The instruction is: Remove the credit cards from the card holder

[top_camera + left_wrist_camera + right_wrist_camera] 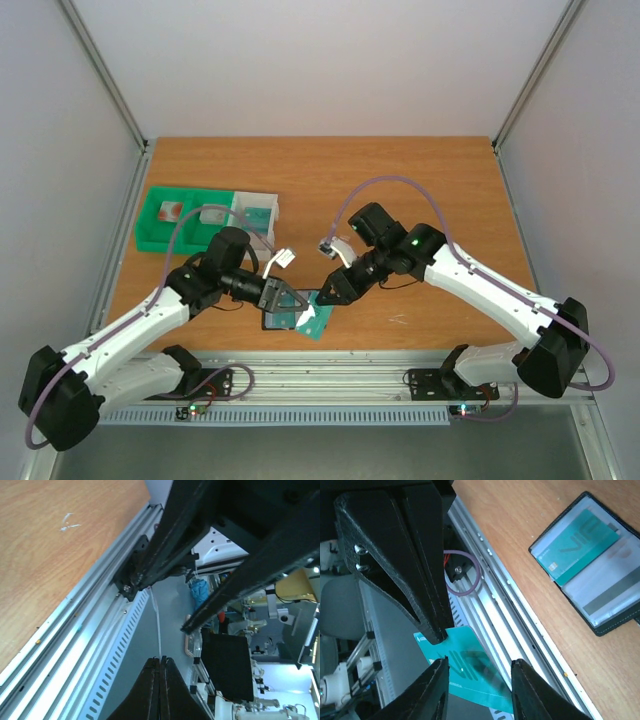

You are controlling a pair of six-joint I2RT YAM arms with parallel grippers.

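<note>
The black card holder (pixel 272 321) lies open on the table near the front edge. In the right wrist view it (pixel 592 565) holds a teal credit card (pixel 580 542) in one clear pocket and a grey card (pixel 615 600) in the other. My left gripper (pixel 292 300) is shut on another teal credit card (pixel 318 322) and holds it above the table. The left wrist view shows that card edge-on (pixel 159 630) between the closed fingertips of the left gripper (pixel 161 660). My right gripper (pixel 335 290) is open, its gap (pixel 480 680) straddling the held card (pixel 475 672) without gripping it.
Green trays (pixel 165 215) and a white tray (pixel 255 212) stand at the back left, with small items inside. An aluminium rail (pixel 510 605) runs along the table's front edge, in front of the held card. A white scuff marks the wood (pixel 400 320).
</note>
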